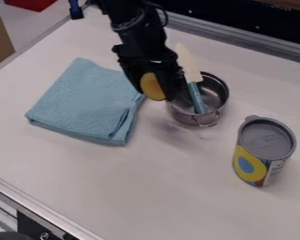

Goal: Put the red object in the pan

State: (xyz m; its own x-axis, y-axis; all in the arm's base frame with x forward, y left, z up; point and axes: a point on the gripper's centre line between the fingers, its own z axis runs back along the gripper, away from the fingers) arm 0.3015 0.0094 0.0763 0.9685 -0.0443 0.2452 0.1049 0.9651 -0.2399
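- Camera view, looking down at a slant on a smooth, off-white tabletop (146, 187) with ridged metal edging.
- The black two-finger gripper (155, 93) hangs at the far middle, between a folded cloth on the left and a small pot on the right.
- Its fingers are closed around a smooth, rounded orange-yellow object (153, 86), which shows as an oval.
- The held object is outside the pot, just left of its rim.
- The pot (215, 107) is shiny metal, round and deep-sided, with a thin wire loop handle on its near side.
- A spatula (197, 98) leans in the pot, its blue handle down inside and its flat cream blade slanting up past the far rim.
- The cloth (84, 103) is light blue, soft and nubbly, folded into a rough square with layered edges.
- At the near right stands an upright can (250, 165), a cylinder with a grey lid and a yellow and blue wrapper.
- Beyond the table's far left corner is a flat-sided red item (30, 3).
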